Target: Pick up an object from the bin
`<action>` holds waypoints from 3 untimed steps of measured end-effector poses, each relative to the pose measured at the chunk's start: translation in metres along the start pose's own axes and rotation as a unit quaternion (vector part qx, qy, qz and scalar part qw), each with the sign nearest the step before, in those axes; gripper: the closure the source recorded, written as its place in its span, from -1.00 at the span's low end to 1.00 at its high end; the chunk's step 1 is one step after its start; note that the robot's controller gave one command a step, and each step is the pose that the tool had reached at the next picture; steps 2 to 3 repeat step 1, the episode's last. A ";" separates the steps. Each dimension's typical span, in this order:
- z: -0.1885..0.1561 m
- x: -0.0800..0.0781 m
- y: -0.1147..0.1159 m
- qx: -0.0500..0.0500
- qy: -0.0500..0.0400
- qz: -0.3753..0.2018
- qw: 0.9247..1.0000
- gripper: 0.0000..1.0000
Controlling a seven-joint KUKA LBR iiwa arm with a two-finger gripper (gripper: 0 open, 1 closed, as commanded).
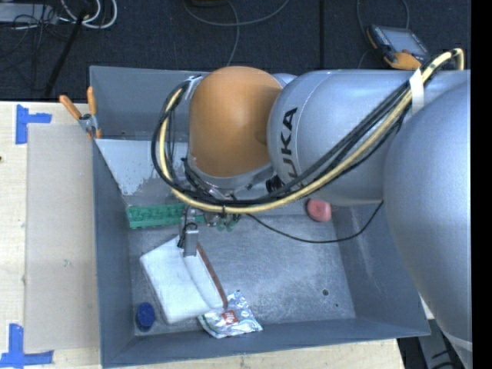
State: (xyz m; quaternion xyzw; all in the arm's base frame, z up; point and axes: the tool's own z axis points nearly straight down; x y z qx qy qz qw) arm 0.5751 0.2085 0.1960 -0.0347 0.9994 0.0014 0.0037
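**White pad** (175,283): flat, soft-looking folded rectangle on the floor of the bin (307,283), lower left.

**Brown strip** (211,279): thin, lying slantwise along the pad's right edge. Its lower end reaches the wrapper.

**Tool** (187,241): under the orange cover (231,121), low over the pad's upper right corner and just beside the strip's upper end. Whether it touches either cannot be told. How far open it is cannot be told, and nothing is seen in its hold.

**Near by**
- Green toothed piece (157,215), just above the pad, near the tool.
- Crumpled foil wrapper (231,321), at the pad's lower right corner.
- Blue cap (144,316), at the pad's lower left.
- Pink lump (319,210), well apart, right.

**Handling note (judgement)**
- The pad looks too broad to span, so take it by the corner or a raised fold.
- The strip lies flat and would likely slip.
- Descend straight, keeping off the green piece, and close firmly on cloth alone.
- Lift gently, since the pad may sag and drag the strip or wrapper along.
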 end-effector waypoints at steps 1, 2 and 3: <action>-0.053 -0.015 0.000 0.001 0.000 -0.004 1.000 1.00; -0.053 -0.015 0.000 0.001 0.000 -0.004 1.000 1.00; -0.053 -0.015 0.000 0.001 0.000 -0.004 1.000 1.00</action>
